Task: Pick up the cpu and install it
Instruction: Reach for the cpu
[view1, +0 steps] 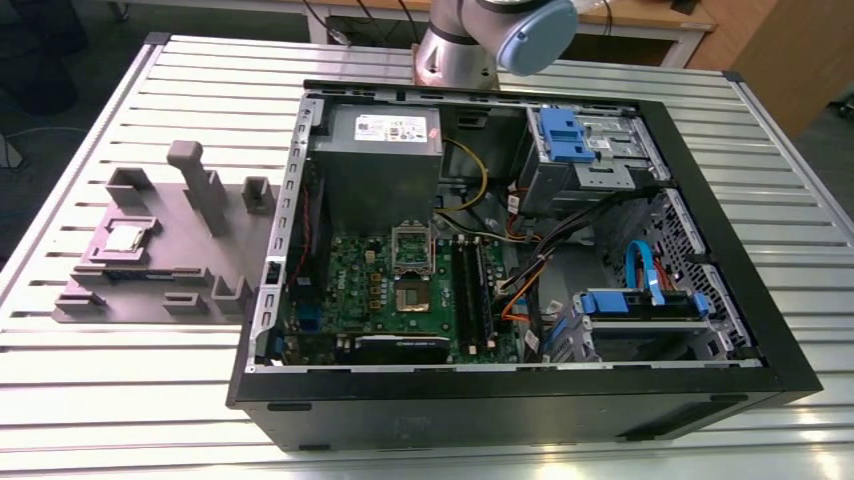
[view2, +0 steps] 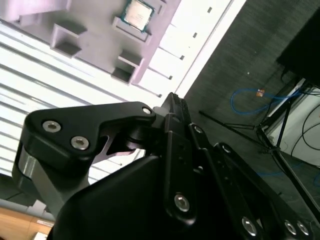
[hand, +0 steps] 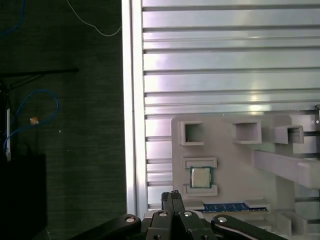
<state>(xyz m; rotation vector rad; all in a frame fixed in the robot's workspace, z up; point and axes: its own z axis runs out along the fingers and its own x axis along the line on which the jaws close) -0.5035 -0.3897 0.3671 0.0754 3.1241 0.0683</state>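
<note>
The cpu (view1: 126, 237) is lying flat, silver top up, in a shallow seat on the grey fixture plate (view1: 187, 275). The plate is sitting on the slatted metal table (view1: 107, 400) at the exterior view's left, just beside the open computer case (view1: 534, 405). In the first wrist view a thin blue strip (hand: 232, 206) is lying on the plate near the cpu's seat. In both wrist views the gripper (hand: 172, 196) is pointing toward the plate, apart from the cpu, with its fingers pressed together and gripping nothing. Inside the case the green motherboard (view1: 350, 285) is lying face up, carrying a silver hinged frame (view1: 411, 245). The arm (view1: 487, 40) is standing at the table's far side, behind the case.
</note>
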